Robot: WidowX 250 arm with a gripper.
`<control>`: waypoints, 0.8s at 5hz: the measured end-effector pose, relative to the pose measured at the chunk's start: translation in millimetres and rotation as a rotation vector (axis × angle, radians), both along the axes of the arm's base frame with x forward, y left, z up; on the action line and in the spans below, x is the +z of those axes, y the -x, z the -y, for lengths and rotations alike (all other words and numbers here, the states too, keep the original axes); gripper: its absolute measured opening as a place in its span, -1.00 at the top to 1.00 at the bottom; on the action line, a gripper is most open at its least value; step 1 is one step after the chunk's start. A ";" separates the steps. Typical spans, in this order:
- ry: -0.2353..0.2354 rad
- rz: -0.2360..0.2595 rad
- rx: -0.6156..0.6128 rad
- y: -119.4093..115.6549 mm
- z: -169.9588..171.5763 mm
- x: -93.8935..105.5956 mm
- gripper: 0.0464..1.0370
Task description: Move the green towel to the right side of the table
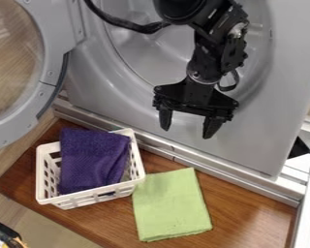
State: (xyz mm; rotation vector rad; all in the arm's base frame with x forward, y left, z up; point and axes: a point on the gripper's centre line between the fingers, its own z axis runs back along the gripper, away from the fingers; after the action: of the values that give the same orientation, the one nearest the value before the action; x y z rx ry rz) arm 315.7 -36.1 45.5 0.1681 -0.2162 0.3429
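Note:
The black gripper (pixel 188 127) hangs open in the upper middle of the camera view, in front of the grey machine panel, with nothing between its two fingers. Below it, a folded light green towel (pixel 171 205) lies flat on the brown wooden table (pixel 248 213), near the table's middle. The towel's upper left corner is right beside the white basket. Gripper and towel are apart.
A white plastic basket (pixel 99 196) holding a purple cloth (pixel 93 160) stands at the table's left. Behind the table are a metal rail and the grey panel (pixel 268 121). A round door (pixel 51 63) swings out at the upper left.

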 end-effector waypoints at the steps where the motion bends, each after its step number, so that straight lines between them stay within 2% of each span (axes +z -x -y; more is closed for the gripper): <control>1: -0.007 -0.030 0.006 3.0 -0.8 -10.6 -0.93; 2: -0.033 -0.101 -0.021 15.9 5.0 -39.3 -0.93; 3: -0.027 -0.123 -0.030 25.4 7.5 -52.5 -0.93; 4: 0.002 -0.125 -0.048 34.9 11.0 -62.1 -0.93</control>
State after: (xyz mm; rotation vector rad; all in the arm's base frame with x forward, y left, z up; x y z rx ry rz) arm 280.8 -47.1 -16.6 0.1811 -0.0962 0.2842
